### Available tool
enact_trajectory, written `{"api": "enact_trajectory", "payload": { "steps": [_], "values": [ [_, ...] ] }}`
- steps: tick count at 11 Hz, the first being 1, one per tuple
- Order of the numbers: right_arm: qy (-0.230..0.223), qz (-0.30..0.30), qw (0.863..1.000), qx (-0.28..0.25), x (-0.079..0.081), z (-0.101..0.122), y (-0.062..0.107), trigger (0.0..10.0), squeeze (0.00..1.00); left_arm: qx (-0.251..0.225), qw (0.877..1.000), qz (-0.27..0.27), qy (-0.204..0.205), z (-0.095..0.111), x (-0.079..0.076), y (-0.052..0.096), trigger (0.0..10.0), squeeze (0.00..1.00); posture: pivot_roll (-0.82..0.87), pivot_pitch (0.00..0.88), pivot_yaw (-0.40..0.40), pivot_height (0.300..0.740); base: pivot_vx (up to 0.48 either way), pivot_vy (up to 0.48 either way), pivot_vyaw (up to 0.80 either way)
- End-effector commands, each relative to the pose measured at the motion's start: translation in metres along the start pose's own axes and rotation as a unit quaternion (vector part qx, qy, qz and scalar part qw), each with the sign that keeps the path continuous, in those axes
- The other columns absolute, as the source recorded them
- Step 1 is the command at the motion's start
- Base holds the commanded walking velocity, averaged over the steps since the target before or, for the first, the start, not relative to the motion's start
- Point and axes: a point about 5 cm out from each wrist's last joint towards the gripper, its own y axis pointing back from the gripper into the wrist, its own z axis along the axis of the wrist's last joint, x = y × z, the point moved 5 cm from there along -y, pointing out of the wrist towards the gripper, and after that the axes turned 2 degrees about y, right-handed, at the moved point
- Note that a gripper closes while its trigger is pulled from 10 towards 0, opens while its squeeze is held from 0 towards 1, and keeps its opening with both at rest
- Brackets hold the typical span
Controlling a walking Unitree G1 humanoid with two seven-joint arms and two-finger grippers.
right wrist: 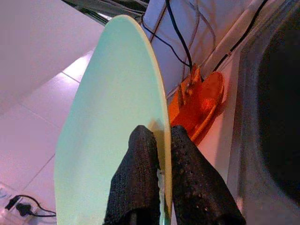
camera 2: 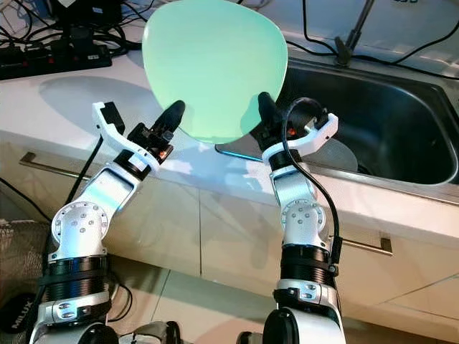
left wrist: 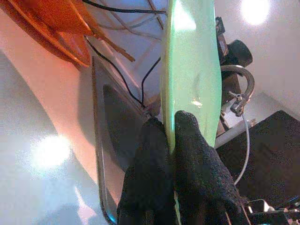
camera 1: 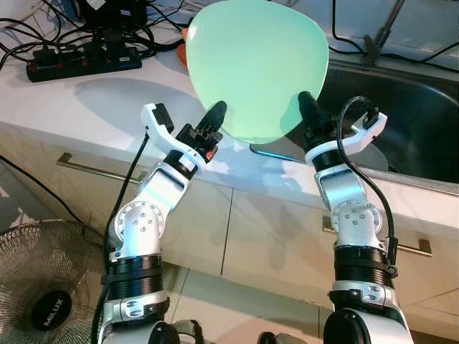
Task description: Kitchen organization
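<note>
Both pincers are clamped on pale green plate (camera 1: 257, 68): left gripper (camera 1: 213, 119) at its lower left rim, right gripper (camera 1: 310, 112) at lower right. Plate is held roughly flat betw. them, above counter (camera 1: 86, 107), w/ sink (camera 1: 401, 122) beyond right gripper.

The plate (camera 1: 257, 68) is held roughly flat above the front part of the bench (camera 1: 86, 107), with everything else placed around it. The left end effector (camera 1: 213, 118) pinches its lower left rim, and the right end effector (camera 1: 308, 107) pinches its lower right rim. The sink (camera 1: 401, 107) lies to the plate's right, sunk into the bench. A power strip (camera 1: 82, 61) lies on the bench, left of the plate and farther back. A rack (right wrist: 197, 105) sits behind the plate, beside the sink. A fan (camera 1: 43, 287) stands on the floor, below and left of the plate.
</note>
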Motion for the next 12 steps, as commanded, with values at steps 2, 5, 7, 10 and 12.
{"api": "enact_trajectory", "payload": {
  "steps": [2, 5, 7, 10, 12],
  "values": [
    [-0.005, 0.026, 0.999, 0.026, 0.015, -0.014, -0.003, 0.0, 0.0, 0.056, 0.997, -0.042, -0.032, -0.026, -0.021, -0.008, 10.0, 1.0, 0.06, 0.085, -0.022, 0.74, 0.0, 0.0, 0.0],
    [-0.017, 0.008, 1.0, 0.006, 0.01, -0.007, -0.005, 0.0, 0.0, 0.058, 0.997, -0.044, -0.036, -0.027, -0.021, -0.008, 10.0, 1.0, 0.06, 0.085, -0.022, 0.74, 0.0, 0.0, 0.0],
    [-0.021, -0.01, 0.999, -0.025, 0.003, 0.008, -0.007, 0.0, 0.0, 0.059, 0.996, -0.048, -0.038, -0.028, -0.022, -0.007, 10.0, 1.0, 0.06, 0.082, -0.022, 0.74, 0.0, 0.0, 0.0],
    [-0.018, -0.033, 0.996, -0.085, -0.01, 0.046, -0.009, 0.0, 0.0, 0.063, 0.996, -0.038, -0.058, -0.029, -0.018, -0.007, 10.0, 0.0, 0.06, 0.083, -0.024, 0.74, 0.0, 0.0, 0.0],
    [-0.011, -0.048, 0.989, -0.141, -0.019, 0.083, -0.008, 0.0, 0.0, 0.068, 0.994, -0.036, -0.074, -0.031, -0.017, -0.006, 10.0, 0.0, 0.07, 0.08, -0.025, 0.74, 0.0, 0.0, 0.0]
  ]
}}
